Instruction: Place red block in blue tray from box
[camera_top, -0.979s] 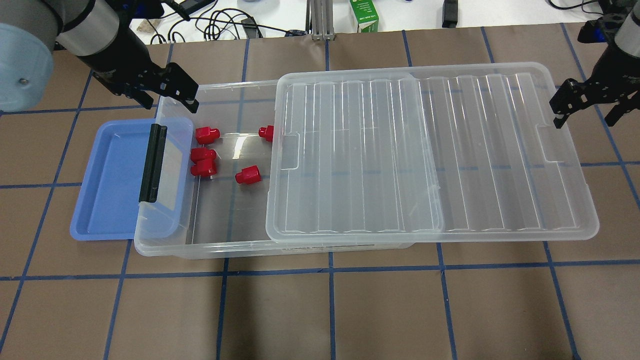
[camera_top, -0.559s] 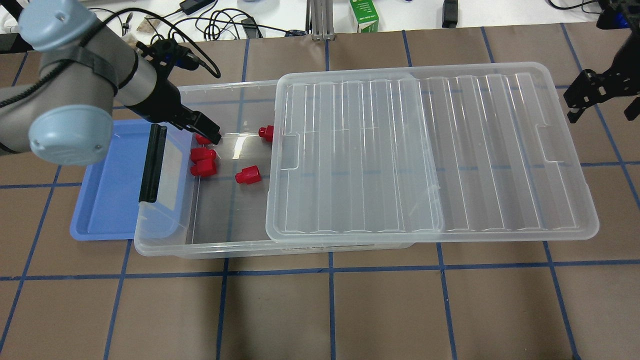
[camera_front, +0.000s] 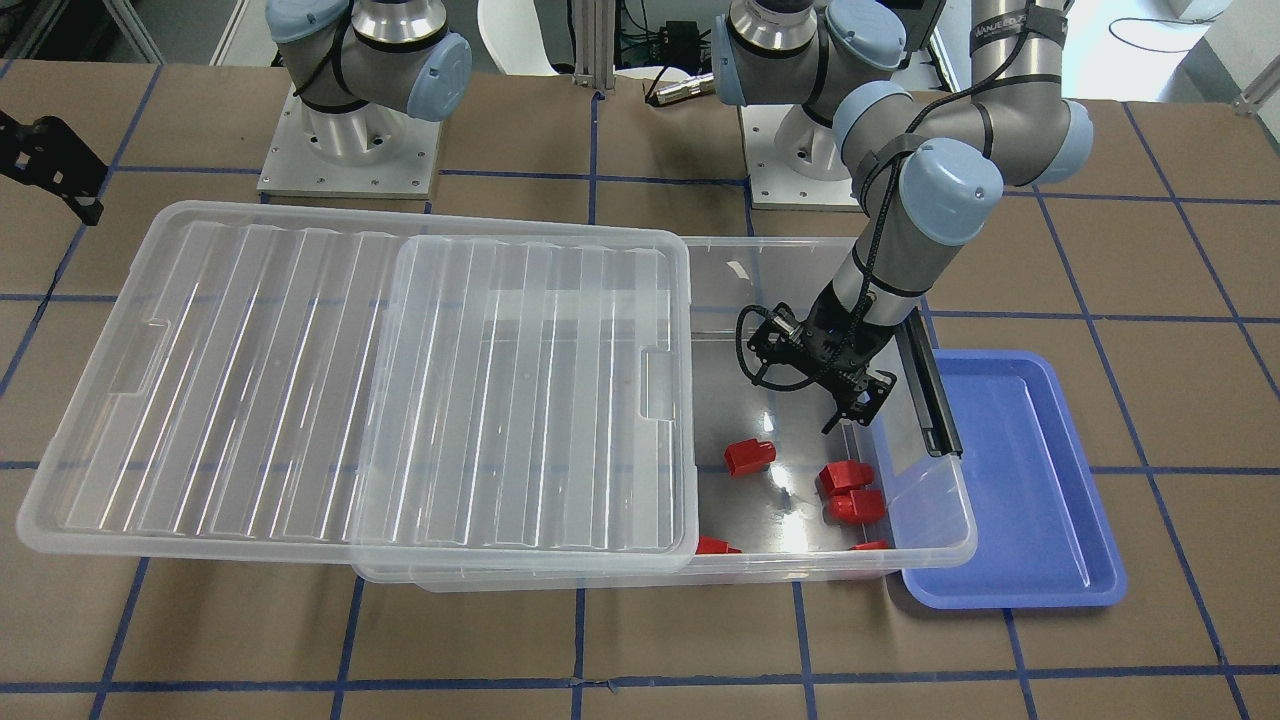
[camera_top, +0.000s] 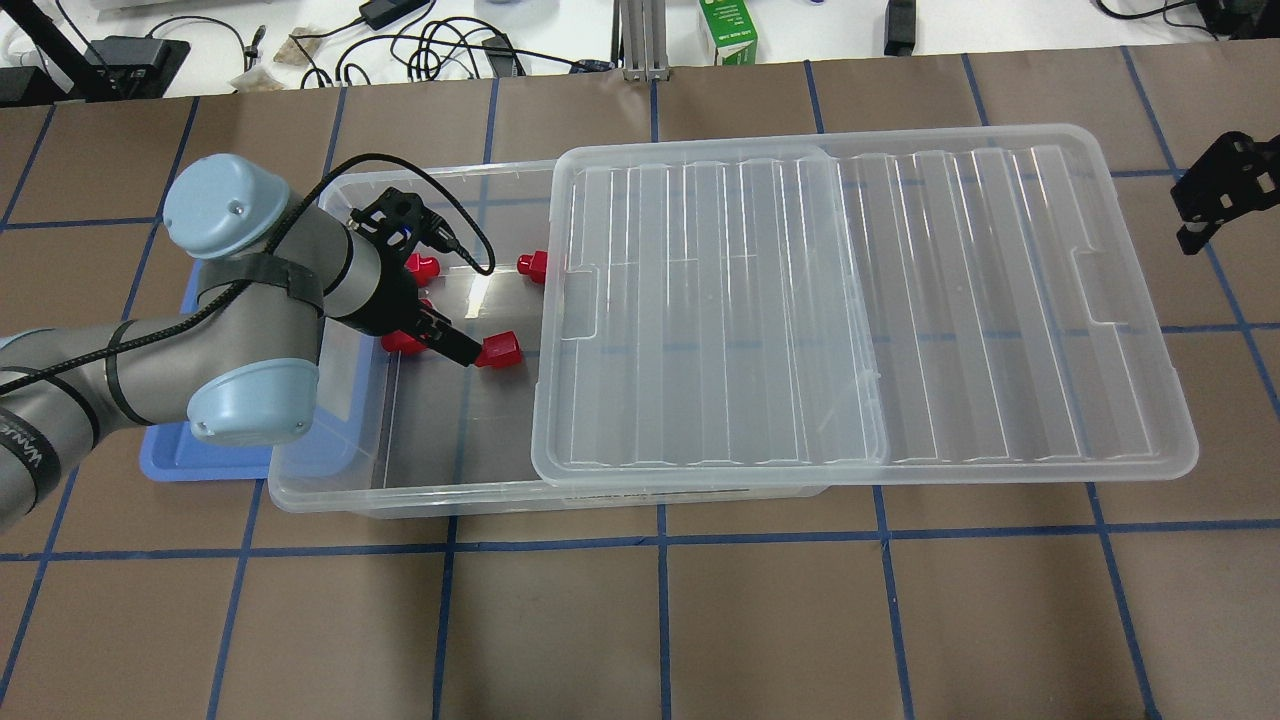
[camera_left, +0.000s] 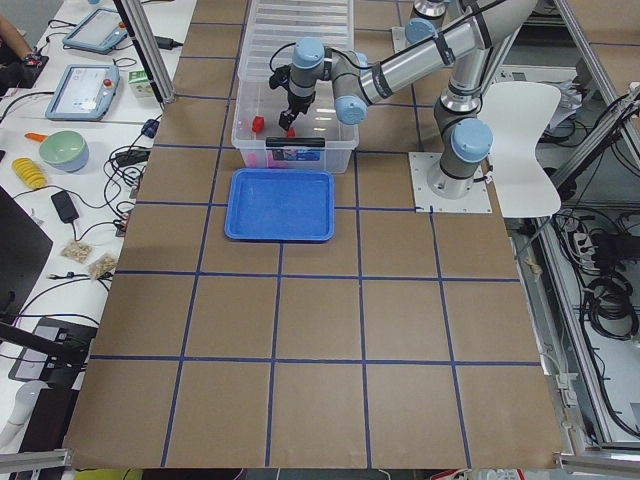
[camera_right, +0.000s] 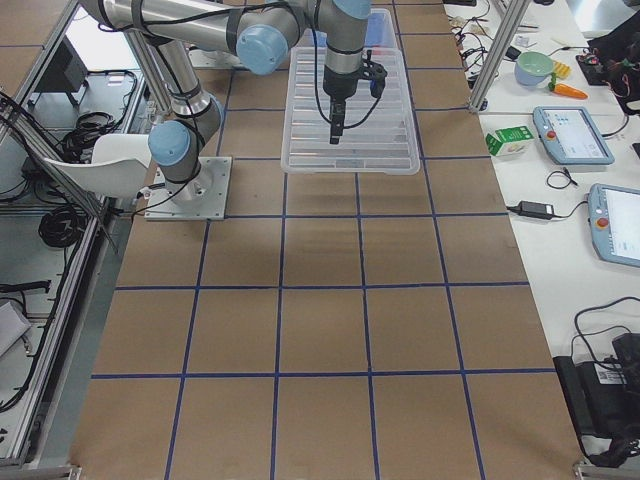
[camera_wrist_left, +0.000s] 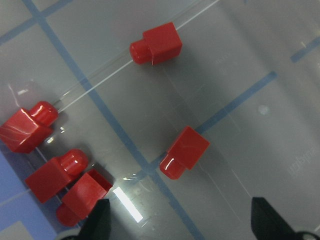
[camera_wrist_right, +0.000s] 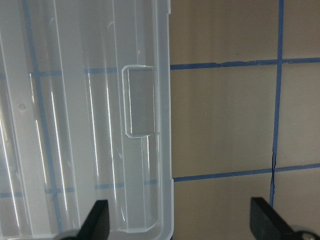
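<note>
Inside the box (camera_top: 420, 497), my left gripper (camera_wrist_left: 182, 225) hangs open above a red block (camera_wrist_left: 184, 152): light, hard, probably slick plastic, best pinched across its flat sides.

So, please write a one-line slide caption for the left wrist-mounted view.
Five red blocks lie on the clear box floor, below the open jaws of the left arm.

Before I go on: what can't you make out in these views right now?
Overhead: the left arm hides most of the blue tray and part of four red blocks.
Front-facing: the lid covers most of one red block; the box rim blurs another.
Side views: blocks too small to count.
</note>
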